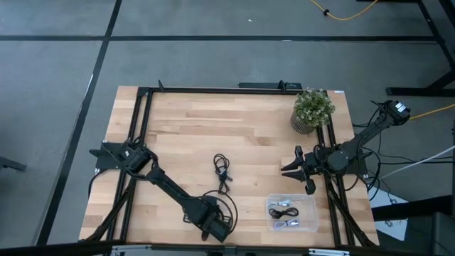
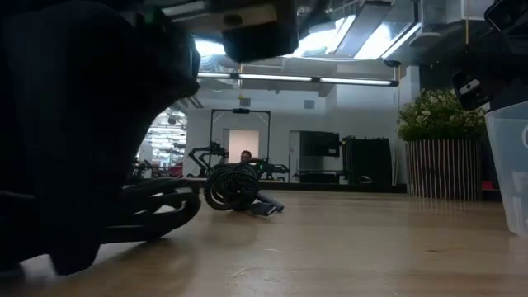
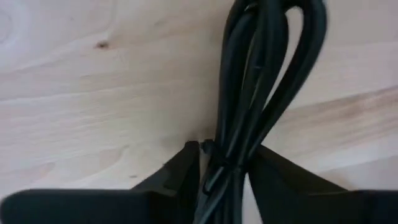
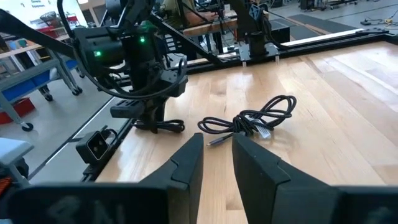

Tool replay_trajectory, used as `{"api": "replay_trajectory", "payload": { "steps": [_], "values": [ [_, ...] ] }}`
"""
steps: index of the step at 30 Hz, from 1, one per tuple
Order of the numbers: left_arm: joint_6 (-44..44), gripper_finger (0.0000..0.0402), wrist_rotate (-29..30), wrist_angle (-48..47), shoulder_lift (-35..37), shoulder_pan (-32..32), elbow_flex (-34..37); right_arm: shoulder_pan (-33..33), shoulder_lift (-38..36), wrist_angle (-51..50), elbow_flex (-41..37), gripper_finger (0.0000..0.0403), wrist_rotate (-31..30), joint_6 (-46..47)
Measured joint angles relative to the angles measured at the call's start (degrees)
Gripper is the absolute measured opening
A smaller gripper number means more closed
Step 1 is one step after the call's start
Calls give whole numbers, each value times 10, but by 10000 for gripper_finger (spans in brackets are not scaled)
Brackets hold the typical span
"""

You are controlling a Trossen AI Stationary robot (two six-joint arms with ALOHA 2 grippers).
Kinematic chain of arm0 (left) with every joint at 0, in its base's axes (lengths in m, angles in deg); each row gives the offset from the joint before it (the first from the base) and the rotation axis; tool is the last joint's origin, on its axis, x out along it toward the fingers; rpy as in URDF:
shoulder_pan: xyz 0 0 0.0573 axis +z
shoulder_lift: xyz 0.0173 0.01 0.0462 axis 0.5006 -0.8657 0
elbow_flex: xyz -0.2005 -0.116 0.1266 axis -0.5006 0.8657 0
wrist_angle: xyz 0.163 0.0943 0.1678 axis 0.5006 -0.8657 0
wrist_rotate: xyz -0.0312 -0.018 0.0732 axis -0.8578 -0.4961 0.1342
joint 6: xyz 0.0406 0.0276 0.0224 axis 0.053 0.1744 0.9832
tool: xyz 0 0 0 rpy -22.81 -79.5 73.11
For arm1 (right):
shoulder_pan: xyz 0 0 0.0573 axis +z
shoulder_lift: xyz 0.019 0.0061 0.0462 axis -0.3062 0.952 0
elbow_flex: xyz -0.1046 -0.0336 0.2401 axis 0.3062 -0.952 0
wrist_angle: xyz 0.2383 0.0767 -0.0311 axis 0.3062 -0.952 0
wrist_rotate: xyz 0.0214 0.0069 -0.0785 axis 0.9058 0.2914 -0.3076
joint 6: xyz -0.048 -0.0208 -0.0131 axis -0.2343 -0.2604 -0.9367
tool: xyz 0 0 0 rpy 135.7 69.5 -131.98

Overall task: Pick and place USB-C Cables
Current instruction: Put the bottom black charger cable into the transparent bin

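Observation:
My left gripper (image 3: pixel 224 163) points down at the table near its front edge (image 1: pixel 215 226), over a black USB-C cable bundle (image 3: pixel 267 62), which lies flat on the wood (image 1: pixel 226 203). Its fingers stand open, one on each side of the bundle. A second black cable (image 1: pixel 222 173) lies loose at the table's middle, also in the right wrist view (image 4: pixel 255 121). A clear container (image 1: pixel 310 203) at the front right holds a black cable (image 1: pixel 284 211) and two pale ones (image 1: pixel 288 225). My right gripper (image 1: pixel 298 169) (image 4: pixel 216 149) waits open and level at the right, touching nothing. My left gripper comes at the black cable bundle from above, pointing down. One finger (image 3: pixel 183 171) stands on each side of the strands (image 3: pixel 227 143), which run through the gap along the table. Whether the fingers touch the strands I cannot tell.
A potted plant (image 1: pixel 311 110) stands at the far right corner. Black frame rails (image 1: pixel 142 128) run along the table's left, far and right sides. Bare wood (image 1: pixel 185 128) spreads across the far left and middle.

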State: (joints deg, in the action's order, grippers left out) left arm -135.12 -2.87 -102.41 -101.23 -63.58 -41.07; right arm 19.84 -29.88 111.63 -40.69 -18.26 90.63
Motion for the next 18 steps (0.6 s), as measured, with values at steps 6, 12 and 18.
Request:
{"api": "replay_trajectory", "payload": {
  "steps": [6, 12, 18],
  "values": [
    [31, 36, 95, 22, -1, 15, 1, 0, 0, 0, 0, 90, 0, -7],
    [130, 36, 240, 18, -1, 19, -38, 0, 0, 4, 0, 90, 0, -15],
    [417, 36, 404, 29, 4, 60, -172, 0, -3, 15, 0, 90, 0, -15]
  ]
}}
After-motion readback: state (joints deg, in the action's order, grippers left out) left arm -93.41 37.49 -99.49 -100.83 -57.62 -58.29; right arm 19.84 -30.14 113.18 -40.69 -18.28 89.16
